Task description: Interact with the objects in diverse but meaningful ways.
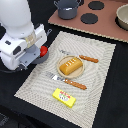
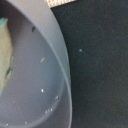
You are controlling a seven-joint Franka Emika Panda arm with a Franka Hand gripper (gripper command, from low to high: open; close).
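Gripper fingers are hidden behind the white arm (image 1: 20, 37) in the exterior view, so whether they are apart or together cannot be told. Close to the wrist camera, a grey pan (image 2: 35, 85) is seen. On the striped placemat (image 1: 95, 75), a bread loaf (image 1: 70, 65) lies on a plate, a butter block (image 1: 64, 97) sits nearer the edge, and a red tomato (image 1: 44, 51) is partly covered beside the arm.

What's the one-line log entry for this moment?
arm: over placemat's exterior-left edge | gripper: hidden | tomato: beside arm | bread loaf: on plate | butter block: near edge | pot: on stovetop
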